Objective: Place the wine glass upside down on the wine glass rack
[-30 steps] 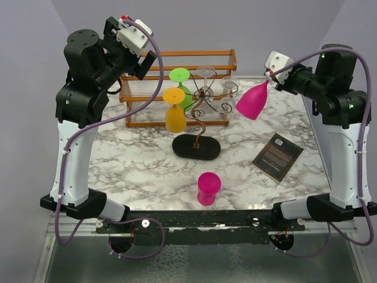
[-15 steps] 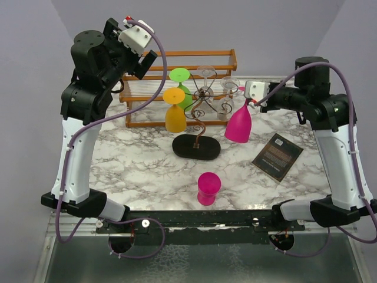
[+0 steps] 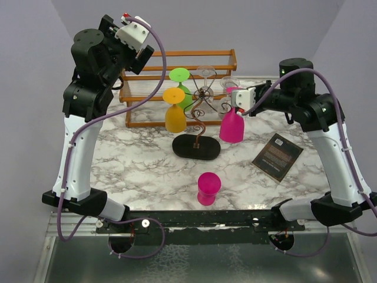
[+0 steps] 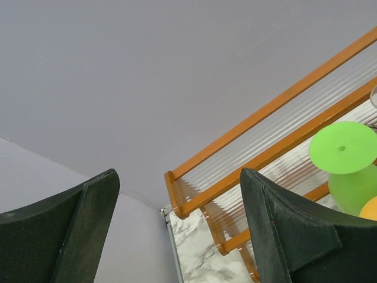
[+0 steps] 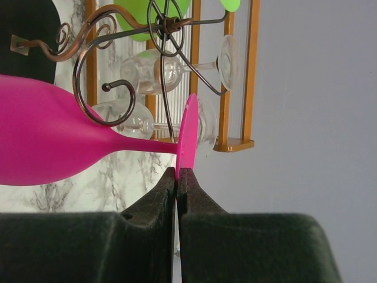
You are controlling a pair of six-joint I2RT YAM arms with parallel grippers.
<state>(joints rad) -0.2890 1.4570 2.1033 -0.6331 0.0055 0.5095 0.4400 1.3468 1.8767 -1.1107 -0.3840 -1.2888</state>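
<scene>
- the right gripper (image 3: 234, 94) (image 5: 177, 173) has its fingers pressed together on the rim of the flat foot of the pink wine glass (image 3: 231, 125) (image 5: 53, 147).
- in the top view the glass hangs upside down, foot up and bowl down, just to the right of the wine glass rack (image 3: 197, 147) and above the marble table (image 3: 135, 159).
- in the right wrist view a curled arm of the rack (image 5: 94, 47) crosses in front of the glass where the bowl narrows into the stem; i cannot tell whether the wire touches it.
- two clear glasses (image 5: 153, 71) hang on the rack just behind the pink one.
- a green glass (image 3: 179, 79) and an orange glass (image 3: 175, 115) hang on the rack's left side.
- the left gripper (image 3: 144, 58) (image 4: 178, 177) is raised high, fingers spread apart with nothing between them, facing the wall beside the wooden shelf (image 3: 177, 56) (image 4: 265, 112).
- a short pink cup (image 3: 208, 187) stands near the front edge of the table, and a dark card (image 3: 277, 155) lies on the right.
</scene>
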